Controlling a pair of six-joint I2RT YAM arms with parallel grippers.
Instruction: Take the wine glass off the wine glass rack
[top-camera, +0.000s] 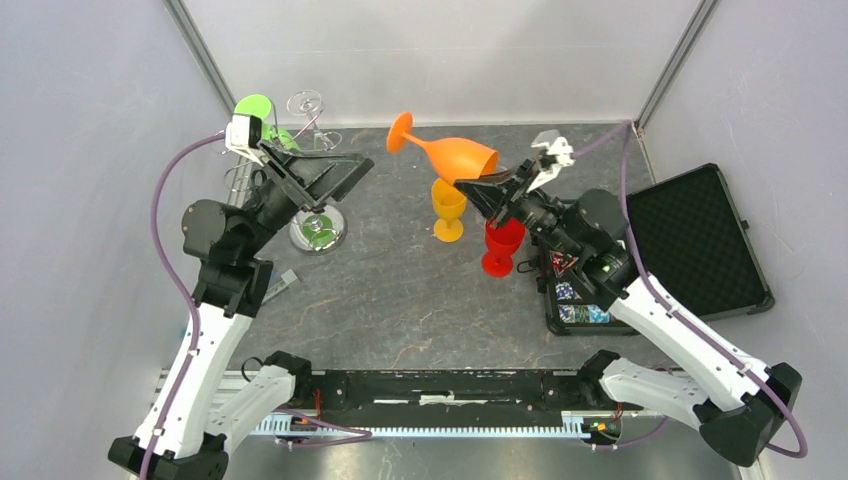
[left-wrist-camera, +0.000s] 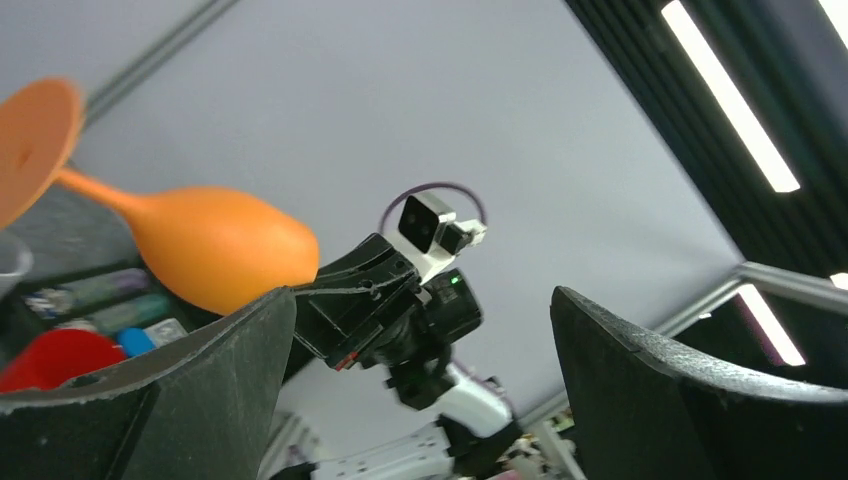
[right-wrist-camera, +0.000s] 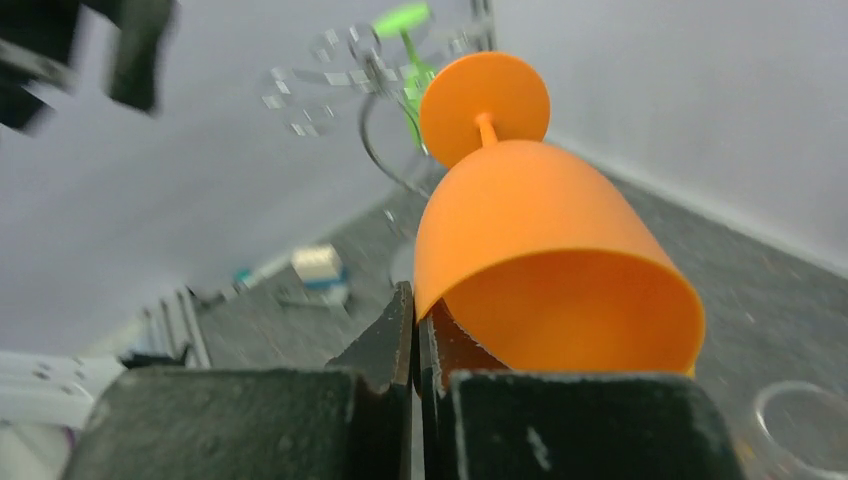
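My right gripper (top-camera: 482, 183) is shut on the rim of an orange wine glass (top-camera: 455, 153) and holds it on its side in the air, foot pointing to the far left, apart from the rack. In the right wrist view the fingertips (right-wrist-camera: 404, 322) pinch the rim of the glass (right-wrist-camera: 540, 230). The silver wine glass rack (top-camera: 318, 232) stands at the far left, blurred in the right wrist view (right-wrist-camera: 372, 120). A green glass (top-camera: 256, 107) and a clear glass (top-camera: 305, 102) hang on it. My left gripper (top-camera: 350, 172) is open and empty above the rack's base (left-wrist-camera: 420, 300).
A yellow glass (top-camera: 448, 208) and a red glass (top-camera: 502, 245) stand on the grey table under the orange one. An open black case (top-camera: 700, 240) lies at the right, with small items (top-camera: 580, 305) in its left half. White walls close in on the table.
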